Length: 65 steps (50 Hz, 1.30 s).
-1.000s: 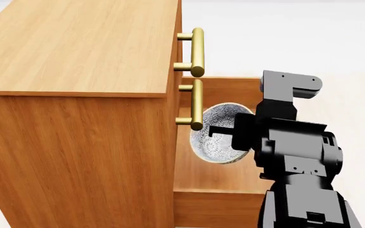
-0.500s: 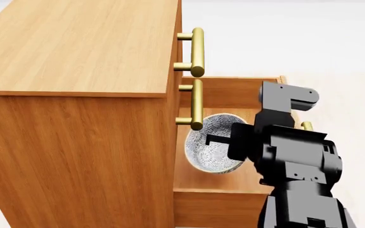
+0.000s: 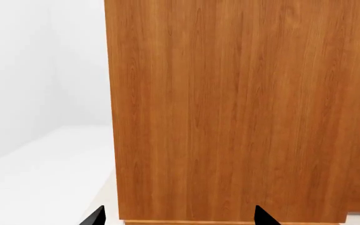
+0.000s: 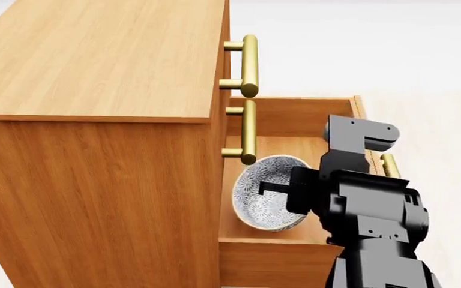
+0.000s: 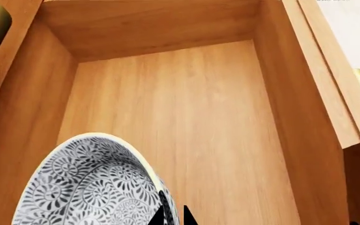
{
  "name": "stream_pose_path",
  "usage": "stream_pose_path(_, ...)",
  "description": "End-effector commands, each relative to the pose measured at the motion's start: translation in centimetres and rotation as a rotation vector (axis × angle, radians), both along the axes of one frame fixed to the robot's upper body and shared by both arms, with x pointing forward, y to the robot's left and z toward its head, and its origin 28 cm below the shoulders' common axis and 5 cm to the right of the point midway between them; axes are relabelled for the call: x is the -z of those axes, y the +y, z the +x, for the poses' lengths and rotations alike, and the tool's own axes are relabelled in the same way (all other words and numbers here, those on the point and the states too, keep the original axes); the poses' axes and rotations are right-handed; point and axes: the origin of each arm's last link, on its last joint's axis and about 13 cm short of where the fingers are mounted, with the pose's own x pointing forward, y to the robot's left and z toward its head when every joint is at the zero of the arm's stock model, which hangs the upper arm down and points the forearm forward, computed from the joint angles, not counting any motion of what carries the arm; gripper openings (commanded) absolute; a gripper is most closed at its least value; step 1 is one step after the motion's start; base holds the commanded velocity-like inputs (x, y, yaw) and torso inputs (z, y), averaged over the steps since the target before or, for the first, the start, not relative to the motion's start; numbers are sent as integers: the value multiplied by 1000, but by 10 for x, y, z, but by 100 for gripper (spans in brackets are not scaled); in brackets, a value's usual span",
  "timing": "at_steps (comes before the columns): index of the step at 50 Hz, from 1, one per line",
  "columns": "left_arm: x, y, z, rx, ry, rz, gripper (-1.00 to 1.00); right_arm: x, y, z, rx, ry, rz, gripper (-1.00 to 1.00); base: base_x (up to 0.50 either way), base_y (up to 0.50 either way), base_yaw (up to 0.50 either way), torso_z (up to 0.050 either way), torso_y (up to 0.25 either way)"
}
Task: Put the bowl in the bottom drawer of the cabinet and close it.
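The bowl (image 4: 269, 193) is held by its rim in the pinched right gripper (image 4: 275, 189) over the open bottom drawer (image 4: 295, 123), at the cabinet's (image 4: 94, 72) four o'clock; release and closing remain. The left gripper's (image 3: 176, 218) tips are seen spread.

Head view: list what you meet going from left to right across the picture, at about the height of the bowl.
The cabinet side panel → the bowl, held tilted over the open bottom drawer → the right gripper and its black arm → the drawer's brass handle → pale floor.
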Motion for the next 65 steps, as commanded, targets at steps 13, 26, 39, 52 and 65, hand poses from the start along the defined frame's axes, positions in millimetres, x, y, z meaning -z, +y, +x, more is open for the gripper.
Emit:
stream_pose_path(13,0,0,0,0,0,0,100,3,0,3,-27,-74,-54,100,0,0,0,0,0)
stream_pose_path(26,0,0,1,0,0,0,100,-16,-4,15,-40,-254,-208,100,0,0,0,0,0)
stream_pose_path(39,0,0,0,5,-15,0,100,-40,-12,23,-11,-363,-226,100,0,0,0,0,0)
stream_pose_path(52,-1,0,0,7,-22,4,100,-68,-27,6,41,-475,-274,100,0,0,0,0,0)
stream_pose_path(65,-1,-1,-1,19,-11,9,100,-75,-57,-7,194,-549,-322,100,0,0,0,0,0)
